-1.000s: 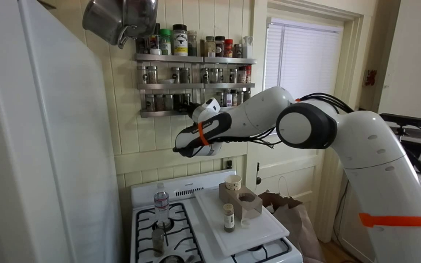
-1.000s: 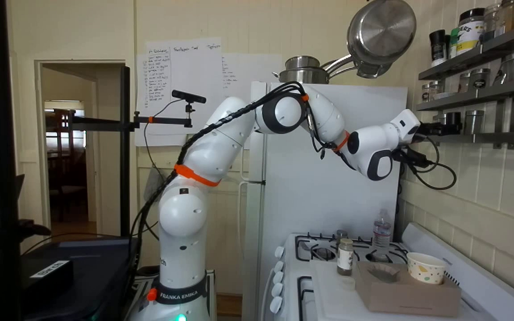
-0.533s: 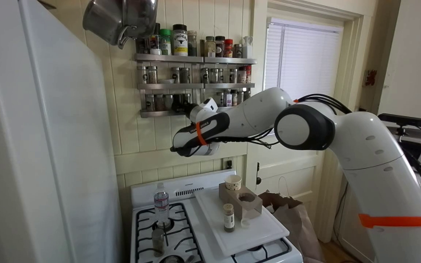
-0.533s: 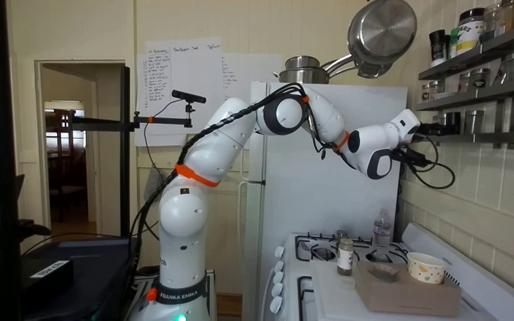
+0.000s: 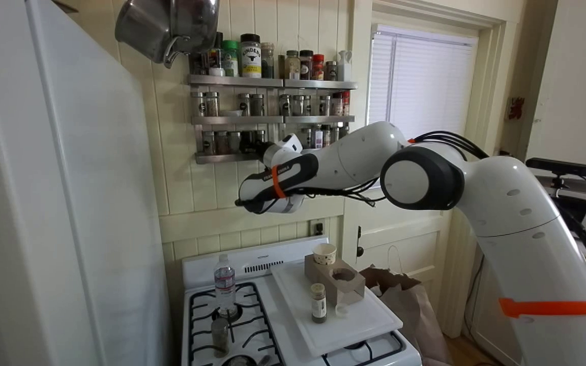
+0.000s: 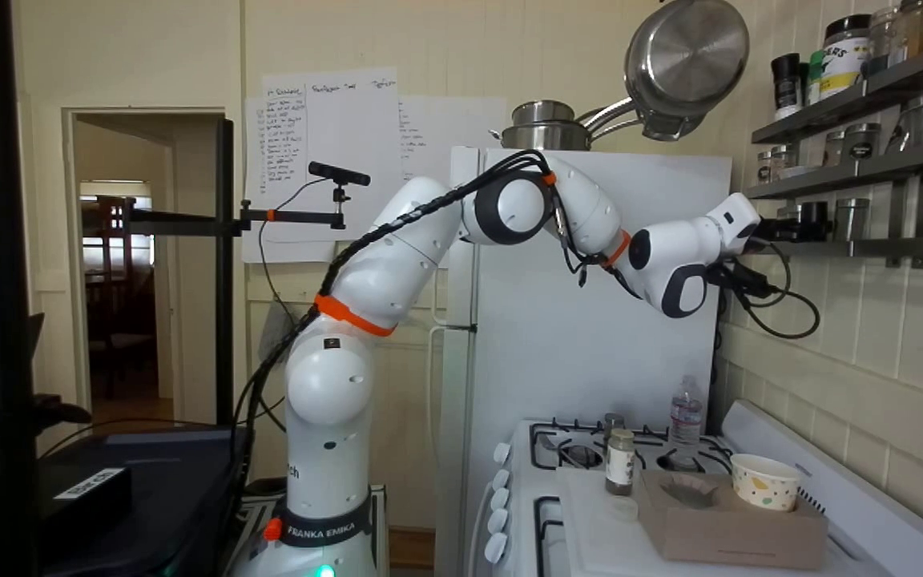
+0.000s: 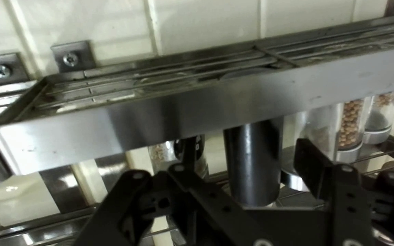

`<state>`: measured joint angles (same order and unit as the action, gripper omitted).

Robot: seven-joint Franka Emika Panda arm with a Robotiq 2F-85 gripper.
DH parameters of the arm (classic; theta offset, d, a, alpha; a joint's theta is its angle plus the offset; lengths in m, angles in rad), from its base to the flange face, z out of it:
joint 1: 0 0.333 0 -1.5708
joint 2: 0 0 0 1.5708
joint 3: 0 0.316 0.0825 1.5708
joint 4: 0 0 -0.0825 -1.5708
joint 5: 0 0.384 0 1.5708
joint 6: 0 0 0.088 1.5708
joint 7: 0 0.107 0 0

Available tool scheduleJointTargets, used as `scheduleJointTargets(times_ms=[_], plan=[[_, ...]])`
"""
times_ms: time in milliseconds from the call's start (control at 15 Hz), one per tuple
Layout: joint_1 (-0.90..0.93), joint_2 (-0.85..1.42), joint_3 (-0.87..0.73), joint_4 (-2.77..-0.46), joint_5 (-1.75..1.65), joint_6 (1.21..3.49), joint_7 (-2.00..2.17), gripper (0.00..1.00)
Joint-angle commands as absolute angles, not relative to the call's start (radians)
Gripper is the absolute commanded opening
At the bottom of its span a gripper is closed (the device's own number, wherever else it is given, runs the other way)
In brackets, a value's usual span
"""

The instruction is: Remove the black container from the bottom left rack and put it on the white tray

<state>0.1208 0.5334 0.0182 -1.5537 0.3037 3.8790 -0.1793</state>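
White, a refrigerator [image 5: 74, 203] fills nine o'clock in an exterior view. Rightward, a bottle [image 5: 225, 287] at seven has a red-banded label too small to read; the steel bottom left rack [image 5: 222, 158] hangs toward ten o'clock; a top-shelf jar [image 5: 251, 60] at eleven reads KINDERS; a spice jar [image 5: 318, 305] with an illegible label stands on the white tray [image 5: 346, 330] at five. In an exterior view, the robot's base [image 6: 325, 525] at seven reads FRANKA EMIKA, and a handwritten sheet [image 6: 321, 132] hangs at ten, its text mostly illegible. In the upside-down wrist view, a round-labelled jar [image 7: 162, 157], lettering blurred, sits near seven; toward four, the black container [image 7: 253, 164] stands in the rack between the spread fingers [image 7: 306, 164] of the gripper [image 7: 248, 153], a gap showing on either side; a clear jar [image 7: 315, 128] follows at three.
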Motion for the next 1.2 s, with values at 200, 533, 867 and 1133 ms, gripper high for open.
scheduleJointTargets(times_ms=[200,533,867,1133], plan=[[0.142,0.563,0.009,-1.495,0.349,3.837,-0.209,0.72],[0.141,0.576,0.007,-1.469,0.359,3.811,-0.209,0.65],[0.142,0.583,0.008,-1.459,0.364,3.812,-0.211,0.23],[0.143,0.578,0.011,-1.477,0.355,3.823,-0.212,0.19]])
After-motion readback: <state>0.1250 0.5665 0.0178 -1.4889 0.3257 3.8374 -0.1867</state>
